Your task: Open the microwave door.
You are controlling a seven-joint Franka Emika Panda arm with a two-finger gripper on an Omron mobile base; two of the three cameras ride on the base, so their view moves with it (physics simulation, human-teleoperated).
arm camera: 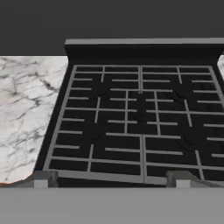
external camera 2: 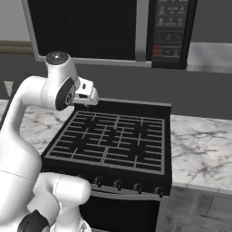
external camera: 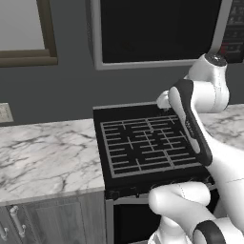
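The microwave door hangs on the wall above the stove, its black glass window framed in silver-grey, and it is closed. Its long silver bar handle runs vertically along the door's right edge, next to the control panel. My gripper is well below the door, over the stove, looking down at the grates. Its two fingertips stand wide apart at the bottom of the hand view, open, with nothing between them. The white hand shows beside the arm's upper joint, near the stove's back edge.
A black stove with grey grates sits under the microwave, with knobs along its front. Marble counter lies to its left and marble counter to its right. A brown-framed window is at the upper left.
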